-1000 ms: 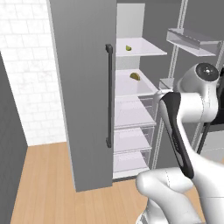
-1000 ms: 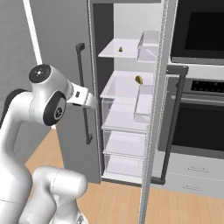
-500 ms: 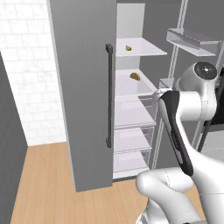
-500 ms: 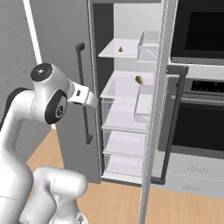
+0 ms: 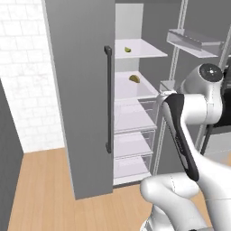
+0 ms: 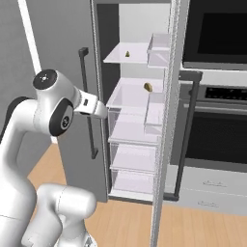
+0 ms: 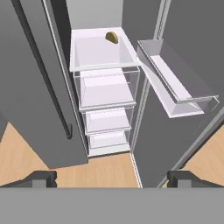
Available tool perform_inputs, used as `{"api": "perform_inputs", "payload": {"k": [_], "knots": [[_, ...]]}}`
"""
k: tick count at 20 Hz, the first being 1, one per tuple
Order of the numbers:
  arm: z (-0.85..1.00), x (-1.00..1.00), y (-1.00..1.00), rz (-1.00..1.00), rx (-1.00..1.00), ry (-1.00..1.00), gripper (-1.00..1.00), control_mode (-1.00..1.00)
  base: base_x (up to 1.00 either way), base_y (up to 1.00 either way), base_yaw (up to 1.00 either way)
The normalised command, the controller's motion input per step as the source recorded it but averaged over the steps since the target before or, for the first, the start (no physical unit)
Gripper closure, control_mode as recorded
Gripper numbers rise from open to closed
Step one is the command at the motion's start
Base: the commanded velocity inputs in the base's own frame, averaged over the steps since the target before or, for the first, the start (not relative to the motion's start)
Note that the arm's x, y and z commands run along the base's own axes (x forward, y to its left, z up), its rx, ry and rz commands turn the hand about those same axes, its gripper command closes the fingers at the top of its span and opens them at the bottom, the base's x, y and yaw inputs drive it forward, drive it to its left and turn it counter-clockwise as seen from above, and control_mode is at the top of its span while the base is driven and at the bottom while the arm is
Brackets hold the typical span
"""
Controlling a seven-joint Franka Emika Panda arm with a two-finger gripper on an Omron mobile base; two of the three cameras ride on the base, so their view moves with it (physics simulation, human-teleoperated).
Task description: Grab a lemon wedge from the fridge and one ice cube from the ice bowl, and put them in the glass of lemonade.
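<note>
Lemon wedge (image 5: pixel 128 49) on the upper shelf of the open fridge (image 5: pixel 81 90); jaws spread wide, empty.

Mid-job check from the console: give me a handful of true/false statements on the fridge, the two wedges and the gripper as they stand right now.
1. The fridge has one door swung open. True.
2. The lemon wedge lies on a higher shelf than the darker golden wedge. True.
3. The gripper is shut on the lemon wedge. False: its jaws are open and hold nothing.
4. The golden wedge sits in a clear drawer. False: it rests on the white shelf above the drawers.
5. The floor is wooden. True.
</note>
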Motion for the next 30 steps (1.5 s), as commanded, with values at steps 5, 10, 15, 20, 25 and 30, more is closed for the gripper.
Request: {"api": "perform_inputs", "payload": {"k": [5,10,15,20,25,30], "knots": [[0.00,0.00,0.00,0.00,0.00,0.00,-1.00,1.00,0.18,0.00,-0.24],[0.00,0.00,0.00,0.00,0.00,0.00,-1.00,1.00,0.55,0.15,-0.15],[0.00,0.00,0.00,0.00,0.00,0.00,-1.00,1.00,0.90,0.02,-0.01],[0.00,0.00,0.00,0.00,0.00,0.00,-1.00,1.00,0.84,0.00,0.00],[0.00,0.00,0.00,0.00,0.00,0.00,-1.00,1.00,0.55,-0.22,0.05],[0.00,0.00,0.00,0.00,0.00,0.00,-1.00,1.00,0.38,-0.42,0.13]]}}
